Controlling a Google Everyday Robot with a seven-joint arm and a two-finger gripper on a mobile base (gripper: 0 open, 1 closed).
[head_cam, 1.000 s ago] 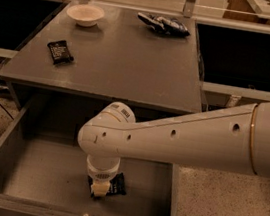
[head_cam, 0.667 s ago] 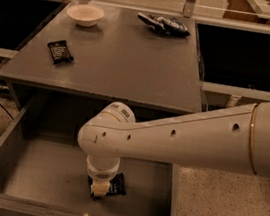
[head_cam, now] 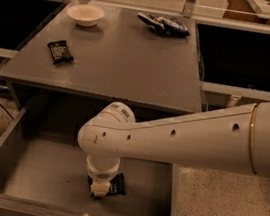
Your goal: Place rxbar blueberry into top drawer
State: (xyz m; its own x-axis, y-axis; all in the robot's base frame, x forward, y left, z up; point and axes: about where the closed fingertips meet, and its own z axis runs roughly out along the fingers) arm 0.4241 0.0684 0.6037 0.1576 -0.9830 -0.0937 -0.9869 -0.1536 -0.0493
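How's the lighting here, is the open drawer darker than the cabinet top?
Camera view: warm, dim light; the cabinet top is a mid-tone surface; the top drawer lies darker, shaded at its back under that top; the gripper, low in the drawer over the rxbar blueberry, shows pale.

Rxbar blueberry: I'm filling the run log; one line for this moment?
gripper: low inside top drawer | rxbar blueberry: at gripper, drawer front

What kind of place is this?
Probably an office kitchenette: grey wood-grain cabinet, pale round bowl, speckled floor. The gripper is down in the open grey drawer, at the dark navy bar.
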